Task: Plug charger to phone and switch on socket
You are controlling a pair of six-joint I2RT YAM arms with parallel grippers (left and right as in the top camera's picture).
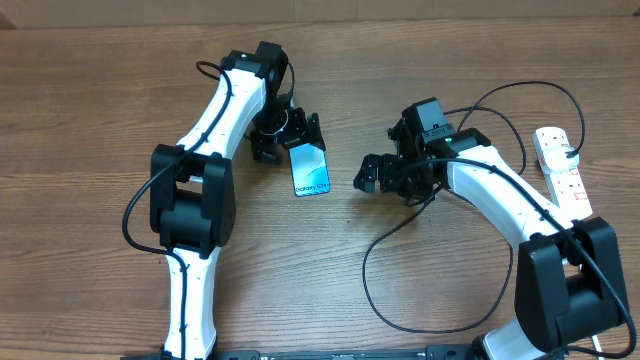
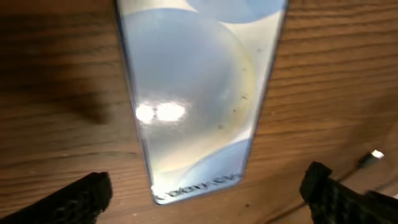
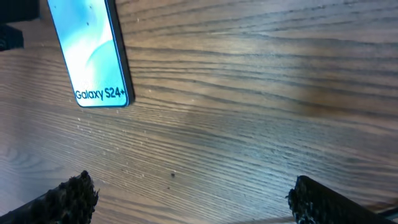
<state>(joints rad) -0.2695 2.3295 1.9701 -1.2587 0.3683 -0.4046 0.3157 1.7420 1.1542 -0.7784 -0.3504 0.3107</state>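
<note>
Just one phone (image 1: 311, 169), one socket (image 1: 562, 165).

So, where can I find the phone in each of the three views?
Overhead: phone near the centre.
Left wrist: phone fills the upper middle.
Right wrist: phone in the top left corner.
Shared landmark: the Galaxy lettering at its short edge.

The phone (image 2: 196, 99) looks blurred in the left wrist view, top cropped.
</note>
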